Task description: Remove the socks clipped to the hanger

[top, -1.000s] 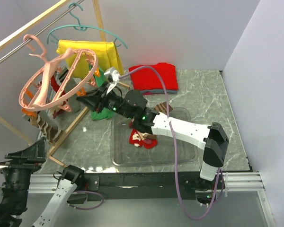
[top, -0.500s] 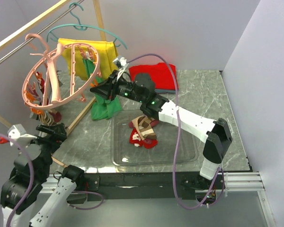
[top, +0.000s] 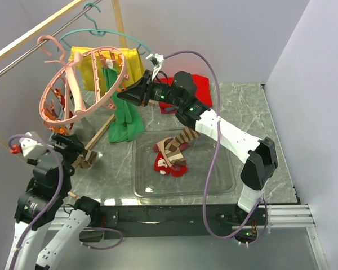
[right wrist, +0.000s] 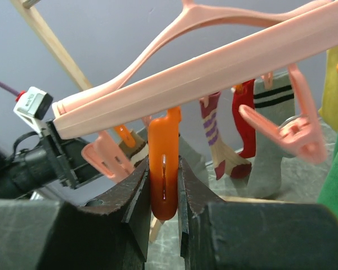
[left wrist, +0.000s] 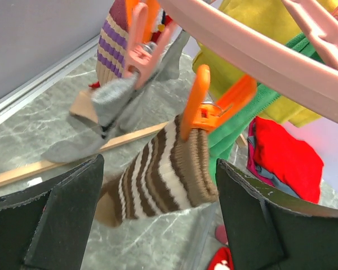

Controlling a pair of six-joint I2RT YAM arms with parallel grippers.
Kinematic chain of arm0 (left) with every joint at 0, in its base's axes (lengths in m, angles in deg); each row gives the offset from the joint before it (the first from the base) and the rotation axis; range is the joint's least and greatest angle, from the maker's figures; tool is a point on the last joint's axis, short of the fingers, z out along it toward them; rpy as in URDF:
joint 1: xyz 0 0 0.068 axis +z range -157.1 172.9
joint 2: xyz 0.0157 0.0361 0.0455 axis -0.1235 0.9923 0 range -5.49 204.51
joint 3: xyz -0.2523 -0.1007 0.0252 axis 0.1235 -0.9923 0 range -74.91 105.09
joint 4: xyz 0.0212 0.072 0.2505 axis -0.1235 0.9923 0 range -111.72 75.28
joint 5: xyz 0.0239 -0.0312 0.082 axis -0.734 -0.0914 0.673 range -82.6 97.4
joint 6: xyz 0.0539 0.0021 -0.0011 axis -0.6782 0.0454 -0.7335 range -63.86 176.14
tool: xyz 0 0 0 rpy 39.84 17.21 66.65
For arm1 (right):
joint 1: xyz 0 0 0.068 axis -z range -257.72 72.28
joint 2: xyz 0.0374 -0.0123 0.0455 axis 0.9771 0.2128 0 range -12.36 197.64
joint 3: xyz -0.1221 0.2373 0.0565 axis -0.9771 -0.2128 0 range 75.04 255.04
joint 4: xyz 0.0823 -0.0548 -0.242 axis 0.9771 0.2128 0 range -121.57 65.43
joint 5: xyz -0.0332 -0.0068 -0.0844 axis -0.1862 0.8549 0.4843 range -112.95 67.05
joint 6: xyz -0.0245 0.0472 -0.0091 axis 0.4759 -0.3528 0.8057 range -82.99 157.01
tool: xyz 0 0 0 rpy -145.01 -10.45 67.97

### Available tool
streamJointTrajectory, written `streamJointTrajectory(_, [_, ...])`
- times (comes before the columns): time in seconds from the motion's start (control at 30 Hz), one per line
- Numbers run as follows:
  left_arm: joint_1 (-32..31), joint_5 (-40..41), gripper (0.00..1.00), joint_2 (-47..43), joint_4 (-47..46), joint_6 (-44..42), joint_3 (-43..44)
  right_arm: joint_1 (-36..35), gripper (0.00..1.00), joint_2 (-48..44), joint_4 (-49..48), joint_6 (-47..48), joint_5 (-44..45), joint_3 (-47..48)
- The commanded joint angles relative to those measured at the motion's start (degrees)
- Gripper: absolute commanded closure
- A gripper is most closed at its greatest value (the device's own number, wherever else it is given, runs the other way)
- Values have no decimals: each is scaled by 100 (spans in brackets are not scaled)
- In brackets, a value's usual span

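The pink ring hanger [top: 81,84] hangs tilted from the rail. My right gripper [top: 121,95] [right wrist: 164,169] is shut on an orange clip [right wrist: 164,140] under its rim [right wrist: 214,62]. My left gripper [top: 73,147] [left wrist: 159,185] stands open around a brown striped sock [left wrist: 163,174] [top: 85,161], which hangs from another orange clip [left wrist: 205,107]; neither finger touches it. A grey sock [left wrist: 110,95] and a purple striped sock [left wrist: 112,45] hang behind. Purple striped [right wrist: 214,129], red [right wrist: 245,118] and grey [right wrist: 276,124] socks show past the right fingers. A brown striped sock [top: 174,147] and a red sock [top: 169,164] lie in the clear tray [top: 214,180].
A green garment [top: 124,121] hangs below the right gripper. A yellow shirt [top: 98,62] on a teal coat hanger [top: 101,36] hangs behind the ring. A folded red garment [top: 201,84] lies at the back. Wooden rack bars [top: 98,135] cross the floor by the left gripper.
The right gripper has swung the ring's rim up and to the right. A brown striped sock still lies in the tray. The left arm has moved to the hanging brown sock.
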Motion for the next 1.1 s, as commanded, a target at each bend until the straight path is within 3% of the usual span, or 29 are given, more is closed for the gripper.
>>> streamJointTrajectory(0.0, [32, 42, 15, 215, -825, -379, -188, 89, 100, -53, -351, -173, -416, 188])
streamJointTrajectory(0.1, [32, 67, 17, 400, -1185, -485, -250, 107, 100, -106, -500, -295, -504, 92])
streamJointTrajectory(0.17, [32, 138, 24, 593, -1413, -669, -268, 125, 100, -158, -623, -401, -566, 30])
streamJointTrajectory(0.2, [32, 164, 37, 646, -1441, -705, -251, 116, 100, -176, -658, -410, -584, -5])
streamJointTrajectory(0.27, [32, 234, 50, 830, -1432, -793, -189, 125, 100, -220, -702, -428, -601, -49])
streamJointTrajectory(0.3, [32, 200, 62, 900, -1432, -837, -172, 125, 100, -229, -702, -437, -601, -93])
streamJointTrajectory(0.37, [32, 86, 76, 919, -1459, -986, -163, 125, 100, -229, -702, -454, -601, -137])
streamJointTrajectory(0.4, [32, 59, 87, 901, -1415, -952, -145, 125, 100, -229, -694, -463, -610, -155])
streamJointTrajectory(0.47, [32, -230, 92, 831, -1406, -925, -101, 125, 98, -203, -624, -472, -628, -164])
streamJointTrajectory(0.5, [32, -405, 94, 761, -1415, -942, -84, 125, 94, -194, -562, -463, -610, -164])
streamJointTrajectory(0.53, [32, -529, 94, 734, -1380, -934, -57, 125, 84, -177, -475, -446, -593, -146])
streamJointTrajectory(0.6, [32, -793, 99, 682, -1109, -750, 109, 125, 76, -159, -150, -340, -549, -128])
streamJointTrajectory(0.73, [32, -1372, 99, 497, -914, -591, 277, 98, 48, -343, 229, -94, -312, -435])
streamJointTrajectory(0.8, [32, -1740, 99, 348, -922, -547, 277, 63, 40, -527, 448, 81, -189, -681])
streamJointTrajectory(0.83, [32, -1847, 99, 304, -914, -538, 286, 37, 28, -597, 545, 178, -136, -769])
streamJointTrajectory(0.93, [32, -2164, 99, 172, -826, -468, 373, -129, 9, -940, 1019, 661, 355, -1138])
streamJointTrajectory(1.07, [32, -2323, 99, 49, -606, -380, 531, -332, 0, -1554, 978, 961, 1050, -1972])
